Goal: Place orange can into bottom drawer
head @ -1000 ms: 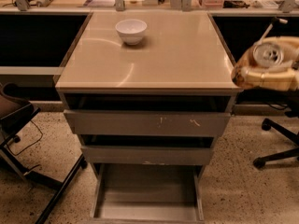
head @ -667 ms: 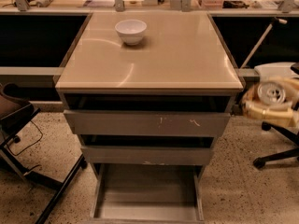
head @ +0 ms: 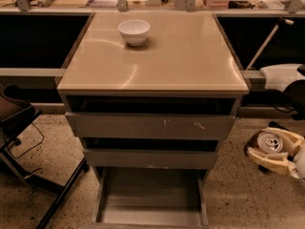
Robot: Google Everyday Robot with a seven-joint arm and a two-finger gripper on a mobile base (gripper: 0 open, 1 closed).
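One dark chair (head: 14,123) at left edge, one white bowl (head: 134,31) on the table (head: 190,61), three grey drawers stepped open below, bottom drawer (head: 150,202) pulled out furthest, one orange can (head: 269,142) right of them, low, pinched in the pincer (head: 267,150).

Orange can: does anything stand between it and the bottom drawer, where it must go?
Nothing visible blocks the way. The gripper holds the orange can right of the cabinet, beside the open bottom drawer, whose floor is bare. Only the drawer's low right wall lies between; the middle drawer overhangs its rear part.
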